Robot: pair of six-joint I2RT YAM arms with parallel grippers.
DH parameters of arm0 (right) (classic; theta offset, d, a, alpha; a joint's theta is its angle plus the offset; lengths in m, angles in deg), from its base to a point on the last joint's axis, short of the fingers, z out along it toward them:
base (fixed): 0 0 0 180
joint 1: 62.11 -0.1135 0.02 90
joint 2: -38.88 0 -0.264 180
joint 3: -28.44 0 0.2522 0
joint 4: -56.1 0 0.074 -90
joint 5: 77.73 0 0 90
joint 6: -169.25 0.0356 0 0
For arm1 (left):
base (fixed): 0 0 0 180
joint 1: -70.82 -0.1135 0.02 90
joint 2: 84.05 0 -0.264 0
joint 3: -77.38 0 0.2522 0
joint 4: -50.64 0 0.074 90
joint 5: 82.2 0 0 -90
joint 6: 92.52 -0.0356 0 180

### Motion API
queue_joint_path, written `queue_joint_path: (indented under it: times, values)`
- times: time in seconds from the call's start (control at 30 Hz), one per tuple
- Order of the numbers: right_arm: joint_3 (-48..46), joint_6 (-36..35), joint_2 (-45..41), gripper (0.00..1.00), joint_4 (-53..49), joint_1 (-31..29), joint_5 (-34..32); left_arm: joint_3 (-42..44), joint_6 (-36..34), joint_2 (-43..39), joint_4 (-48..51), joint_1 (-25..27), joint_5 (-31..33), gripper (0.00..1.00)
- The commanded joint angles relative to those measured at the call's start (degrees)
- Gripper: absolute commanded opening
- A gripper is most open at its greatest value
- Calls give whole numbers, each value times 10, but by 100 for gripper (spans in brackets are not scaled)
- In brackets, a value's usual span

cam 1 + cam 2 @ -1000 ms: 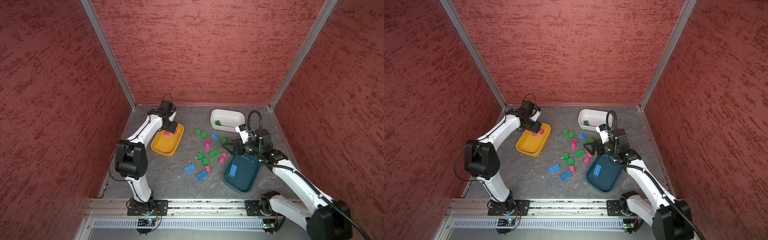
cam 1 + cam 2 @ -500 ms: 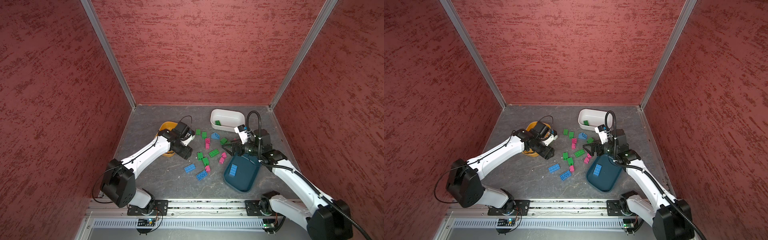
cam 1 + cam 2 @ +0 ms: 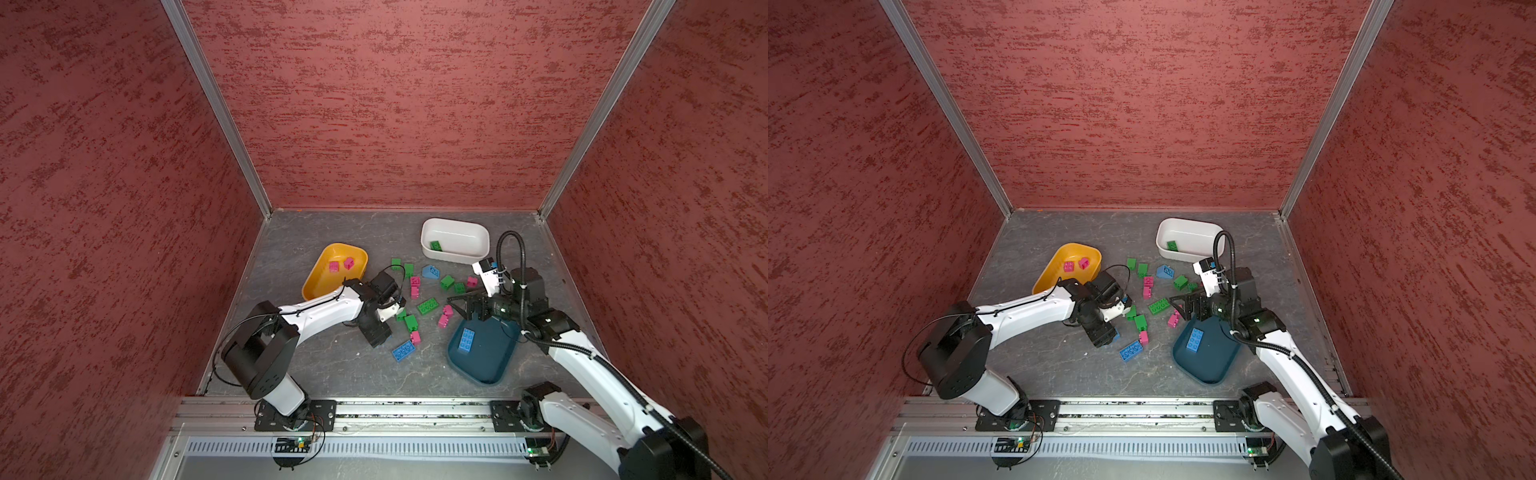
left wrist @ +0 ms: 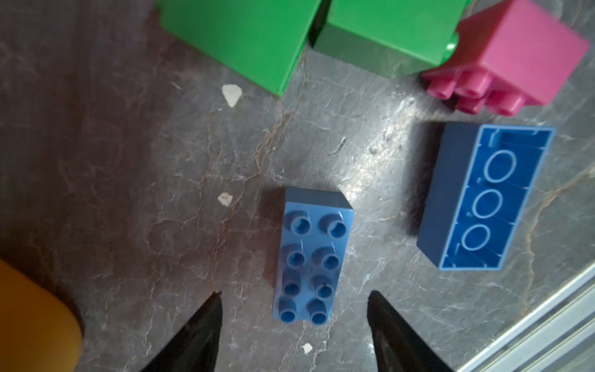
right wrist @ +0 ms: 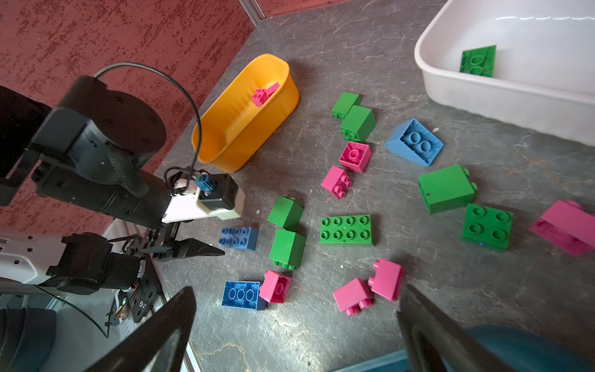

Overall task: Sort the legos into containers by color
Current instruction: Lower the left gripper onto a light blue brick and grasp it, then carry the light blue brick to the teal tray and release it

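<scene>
the left gripper [image 4: 293,298] is held open and empty, low over the grey floor [image 4: 128,193]. its dark fingertips [image 4: 206,319] are seen on either side of one end of a studs-up blue brick [image 4: 314,257], with a gap left on each side. in both top views this gripper is placed left of the long green brick [image 3: 428,306] and nearer the rail. beside the studs-up brick an upturned blue brick [image 4: 483,199] is laid hollow side up. a pink brick [image 4: 515,54] and two green bricks [image 4: 244,38] are seen close by, towards the long green brick.

the right gripper [image 3: 458,306] is spread wide with nothing in it. it is held just right of the long green brick, over the far rim of the dark teal bin [image 3: 498,370]. one blue brick [image 3: 467,340] is laid in that bin, right of the long green brick and nearer the rail. a pink pair [image 3: 445,316] is found between the long green brick and the teal bin.

beyond the long green brick a blue sloped piece [image 3: 431,272] is set on the floor among loose green and pink bricks. further beyond, to the right, the white bin [image 3: 457,253] is seen with one green brick [image 3: 435,245] inside. to the left of the long green brick and further back, the yellow bin [image 3: 320,282] is seen with two pink bricks [image 3: 334,267] in it.
</scene>
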Motion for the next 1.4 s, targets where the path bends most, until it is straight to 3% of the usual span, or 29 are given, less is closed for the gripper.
queue_joint_path:
  times: [0.0, 0.5, 0.77, 0.93, 1.37]
  values:
    - [-10, -5, -14, 99, -6, -4, -15, 0, -19, 18, -24, 3, 8, 69]
    - [-7, -15, -39, 99, -41, -4, -55, -14, -11, 41, -32, 5, -4, 31]
    - [13, -31, -42, 99, -79, 11, -121, -124, 87, 7, 23, -19, -46, 30]
    - [18, -20, -48, 99, -89, 42, -120, -193, 180, 9, -22, -7, -120, 29]
    - [61, -17, -29, 99, -144, 162, -79, -304, 349, 152, -170, 101, -209, 28]
